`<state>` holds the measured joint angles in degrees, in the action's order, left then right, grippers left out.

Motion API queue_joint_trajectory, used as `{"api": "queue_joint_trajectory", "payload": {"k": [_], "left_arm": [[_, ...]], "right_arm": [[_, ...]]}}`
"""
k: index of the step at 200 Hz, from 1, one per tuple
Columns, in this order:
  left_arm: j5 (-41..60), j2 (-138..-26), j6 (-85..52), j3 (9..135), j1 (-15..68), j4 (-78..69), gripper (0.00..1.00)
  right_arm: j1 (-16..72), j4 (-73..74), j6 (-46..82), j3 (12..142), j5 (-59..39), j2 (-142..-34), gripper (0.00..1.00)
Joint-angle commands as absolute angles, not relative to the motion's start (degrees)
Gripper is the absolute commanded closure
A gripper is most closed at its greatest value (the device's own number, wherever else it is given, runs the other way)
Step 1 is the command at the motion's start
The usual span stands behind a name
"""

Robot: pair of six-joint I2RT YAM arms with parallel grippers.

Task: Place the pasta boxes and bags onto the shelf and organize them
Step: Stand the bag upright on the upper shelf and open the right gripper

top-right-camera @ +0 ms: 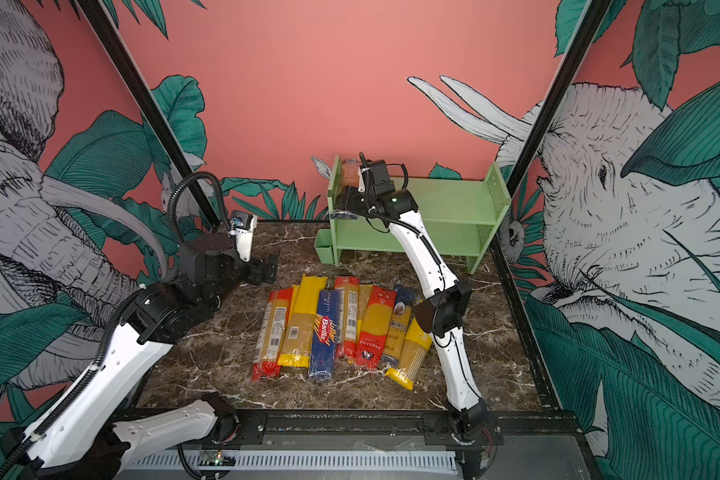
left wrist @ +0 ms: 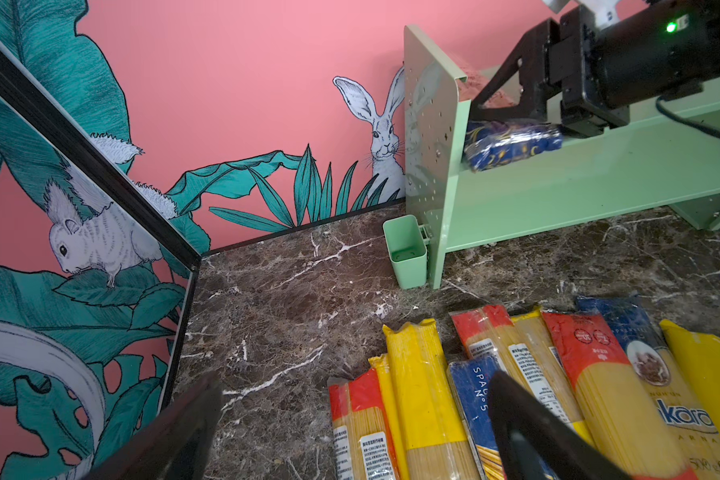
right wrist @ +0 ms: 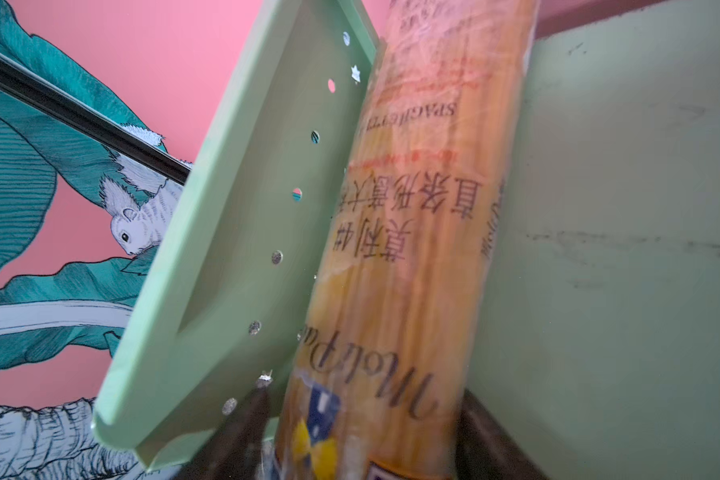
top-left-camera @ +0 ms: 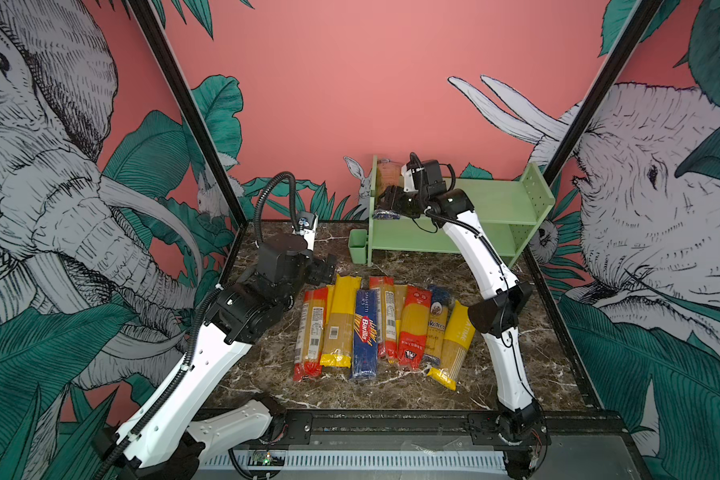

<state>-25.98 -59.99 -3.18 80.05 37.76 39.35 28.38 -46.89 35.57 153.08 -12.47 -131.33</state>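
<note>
Spaghetti bag point(right wrist: 412, 249) lies front-to-back on shelf point(top-left-camera: 504, 203); right hand point(top-left-camera: 391, 201) astride, grip unclear; left hand point(top-left-camera: 327, 266) released.

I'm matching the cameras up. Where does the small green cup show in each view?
In both top views: small green cup, mid-frame, outside the perforated side panel.
Left wrist: beside that panel, by the tabletop; cup at.
Right wrist: not in it.
Shared landmark: the panel.

The light green two-tier metal shelf point(top-left-camera: 499, 203) stood back right on the marble tabletop point(top-left-camera: 267, 374), a small green plastic cup point(top-left-camera: 357, 245) just outside its left end. A long clear spaghetti bag point(right wrist: 412, 208) lay on the upper tier along that end; the row of spaghetti packs point(top-left-camera: 366, 328) lay in front.
</note>
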Motion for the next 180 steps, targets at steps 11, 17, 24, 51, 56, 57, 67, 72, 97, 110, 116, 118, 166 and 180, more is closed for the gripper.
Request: {"api": "queue_joint_trajectory", "payload": {"k": [11, 17, 24, 51, 56, 57, 67, 72, 97, 110, 116, 118, 166, 180], "left_arm": [[-26.25, -60.30, -2.17, 79.21, 37.27, 38.55, 0.01], [-26.15, -60.43, -2.16, 79.21, 37.27, 38.52, 0.01], [-26.10, -60.56, -2.20, 79.20, 37.13, 38.42, 0.01], [-24.78, -61.37, -2.38, 79.10, 36.91, 37.70, 0.01], [-24.31, -61.63, -2.37, 79.06, 36.91, 37.40, 0.01], [-24.24, -61.71, -2.37, 79.08, 36.91, 37.33, 0.01], [-23.54, -62.20, -2.61, 78.77, 36.92, 36.37, 0.01], [-23.19, -62.45, -2.85, 78.46, 36.92, 35.67, 0.01], [-20.77, -64.63, -5.09, 78.07, 36.94, 33.06, 0.01], [-18.44, -66.29, -6.68, 78.18, 36.94, 31.83, 0.01], [-17.11, -67.10, -7.55, 78.37, 36.91, 31.33, 0.01], [-16.67, -67.31, -7.84, 78.37, 36.91, 31.15, 0.01], [-14.26, -66.67, -14.39, 71.11, 38.98, 21.89, 0.01], [-19.08, -67.04, -13.83, 71.72, 41.49, 23.96, 0.01]], "right_arm": [[28.46, -44.34, 34.24, 154.43, -11.17, -128.54, 0.23], [28.42, -44.77, 33.82, 154.43, -10.87, -128.28, 0.23], [28.46, -45.45, 33.17, 154.38, -10.22, -127.74, 0.23], [28.38, -49.50, 29.31, 153.56, -7.11, -124.45, 0.19], [28.34, -50.33, 28.56, 153.04, -6.51, -123.51, 0.18], [28.32, -50.48, 28.39, 152.94, -6.37, -123.32, 0.18], [28.22, -52.03, 27.01, 151.17, -5.16, -121.10, 0.15], [28.32, -52.67, 26.32, 149.98, -4.38, -119.73, 0.14], [28.28, -54.71, 23.91, 140.10, -0.62, -111.62, 0.11], [28.37, -56.02, 23.02, 134.35, 1.27, -107.44, 0.10], [28.37, -56.81, 22.97, 131.77, 2.18, -105.53, 0.10], [28.38, -57.07, 23.06, 130.72, 2.28, -104.89, 0.10], [28.48, -60.59, 26.66, 104.47, 3.37, -92.18, 0.10], [28.48, -59.68, 26.92, 96.78, 1.37, -87.22, 0.10]]}}
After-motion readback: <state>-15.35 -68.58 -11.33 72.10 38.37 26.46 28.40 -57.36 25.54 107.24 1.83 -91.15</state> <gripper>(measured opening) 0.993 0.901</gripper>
